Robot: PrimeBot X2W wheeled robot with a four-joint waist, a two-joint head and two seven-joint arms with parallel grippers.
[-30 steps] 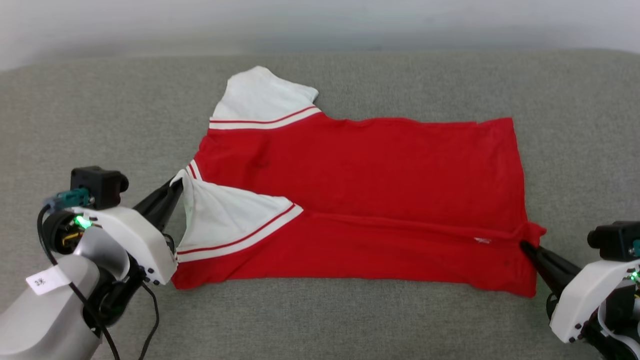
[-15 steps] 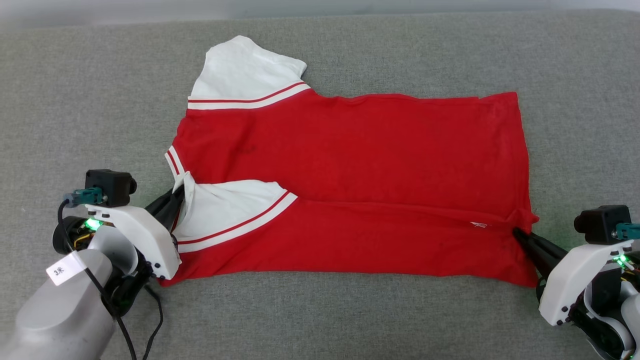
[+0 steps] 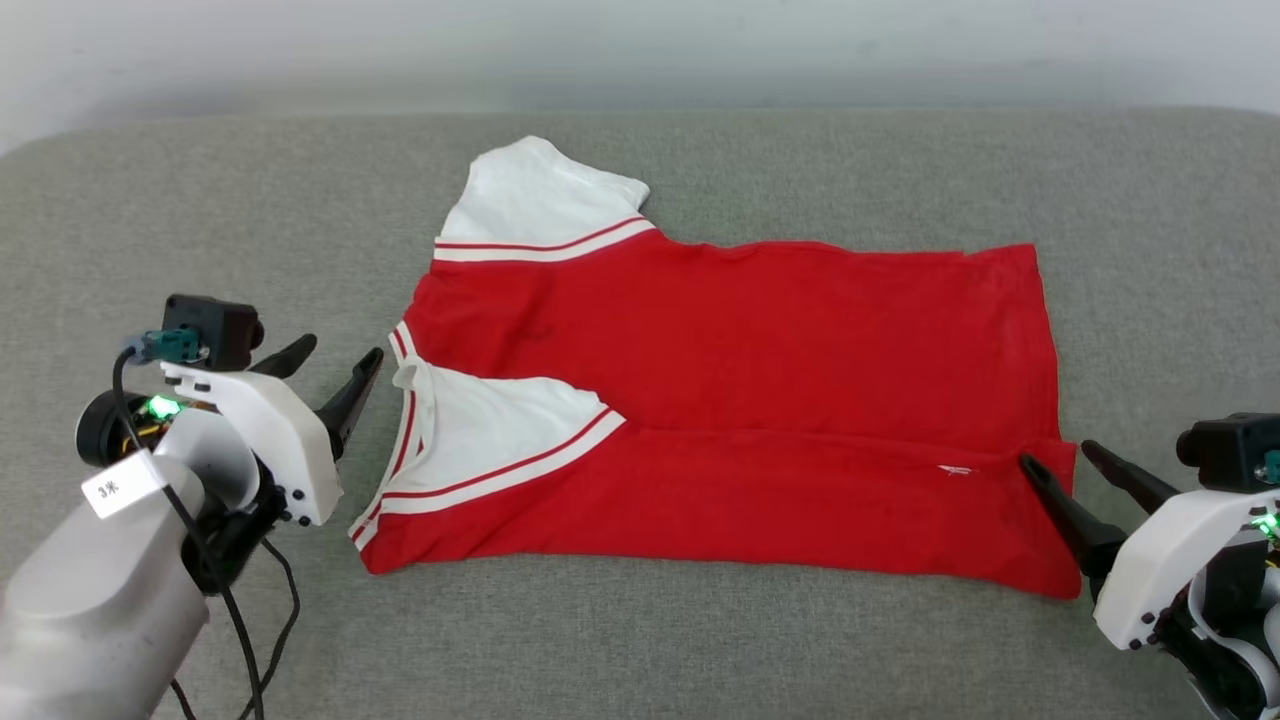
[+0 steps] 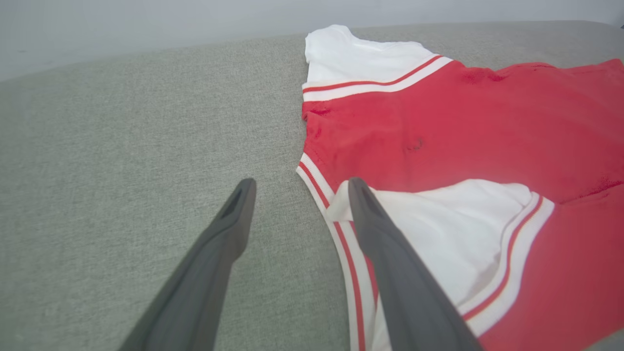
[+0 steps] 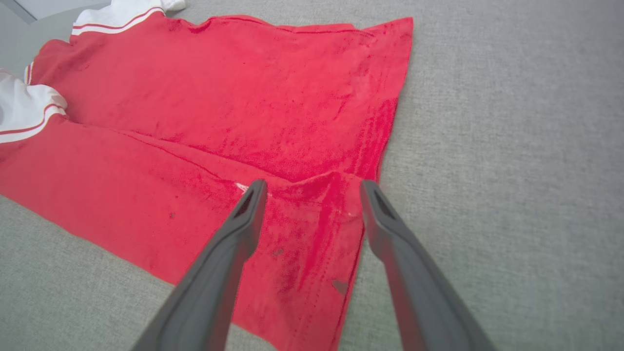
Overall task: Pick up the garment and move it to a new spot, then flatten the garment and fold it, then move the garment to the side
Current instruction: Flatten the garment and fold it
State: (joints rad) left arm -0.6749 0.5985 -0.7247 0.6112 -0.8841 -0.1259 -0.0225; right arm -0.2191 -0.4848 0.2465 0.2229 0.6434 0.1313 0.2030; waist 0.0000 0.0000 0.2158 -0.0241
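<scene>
Grey upholstery (image 3: 200,220) is shown bearing the garment (image 3: 740,400), which is laid flat at the centre with its near long side folded over the body. At left in the head view, the left gripper (image 3: 338,352) is seen with its fingers spread and nothing held, just beside the striped neck trim (image 3: 400,345) and the near sleeve (image 3: 480,430), which is folded inward. The left wrist view adds that one finger overlaps the neck trim while the other lies over bare upholstery; whether cloth is touched cannot be told. The far sleeve (image 3: 530,195) is spread outward at the far edge. At right, the right gripper (image 3: 1058,455) is likewise parted and empty, at the hem corner. A detail unclear in the head view is supplied by the right wrist view: a small raised pucker (image 5: 321,190) at the hem is seen between the two fingertips.
</scene>
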